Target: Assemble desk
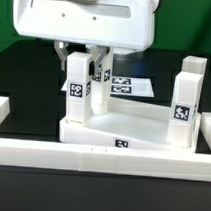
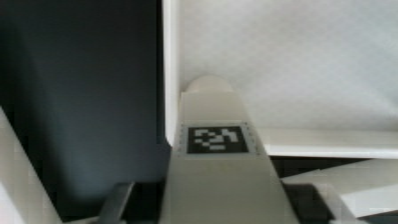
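**A:** How many legs do you count?

**B:** Four in the exterior view, all upright. One leg [image 1: 76, 92] stands at the tray's [image 1: 143, 123] corner on the exterior view's left. A second leg [image 1: 103, 75] is just behind it. A third leg [image 1: 187, 90] stands at the corner on the exterior view's right. A fourth shows behind it.

**A:** And the tool?

**B:** The tool [image 1: 81, 62] hangs from above with its fingers clamped on the sides of the near left leg. In the wrist view the tool [image 2: 206, 200] flanks that leg [image 2: 219, 120] closely on both sides.

**A:** Where is the tray?

**B:** There is one, and it lies flat on the black tabletop [image 1: 25, 74], inside the white rails [image 1: 51, 156]. The wrist view shows its white floor [image 2: 302, 70] beyond the held leg, with dark tabletop [image 2: 80, 100] beside it.

**A:** Any writing?

**B:** None that can be read, only black-white square tags. There are two on each of three legs and one on the tray's front rim. The marker board [image 1: 140, 86] behind carries at least two.
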Tool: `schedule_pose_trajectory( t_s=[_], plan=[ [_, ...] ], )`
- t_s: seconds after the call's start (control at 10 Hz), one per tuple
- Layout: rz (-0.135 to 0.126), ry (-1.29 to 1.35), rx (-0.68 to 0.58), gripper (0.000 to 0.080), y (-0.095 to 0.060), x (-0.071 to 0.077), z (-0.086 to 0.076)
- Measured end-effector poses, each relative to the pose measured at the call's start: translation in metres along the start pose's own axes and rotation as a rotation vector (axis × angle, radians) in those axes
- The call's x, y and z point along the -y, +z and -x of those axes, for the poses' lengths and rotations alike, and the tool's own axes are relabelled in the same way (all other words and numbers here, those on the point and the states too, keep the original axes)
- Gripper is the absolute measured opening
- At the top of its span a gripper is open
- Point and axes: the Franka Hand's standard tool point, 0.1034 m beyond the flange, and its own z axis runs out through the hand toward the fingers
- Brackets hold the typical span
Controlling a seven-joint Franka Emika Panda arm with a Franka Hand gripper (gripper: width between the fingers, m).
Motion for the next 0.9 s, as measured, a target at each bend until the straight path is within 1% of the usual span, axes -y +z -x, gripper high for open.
schedule_pose_trajectory(
  t_s=[0.1, 0.5, 0.6, 0.7, 0.9],
  plan=[
    [0.000, 0.019, 0.000, 0.0288, 0.0000, 0.0001, 0.0000],
    [-0.005, 0.366, 0.001, 0.0288, 0.0006, 0.0000, 0.0002],
    [-0.018, 0.422, 0.002, 0.0288, 0.0008, -0.0019, 0.0001],
    [-0.032, 0.548, 0.001, 0.0288, 0.0013, -0.0030, 0.0001],
    [-0.037, 0.730, 0.004, 0.0288, 0.0011, -0.0031, 0.0000]
  ],
)
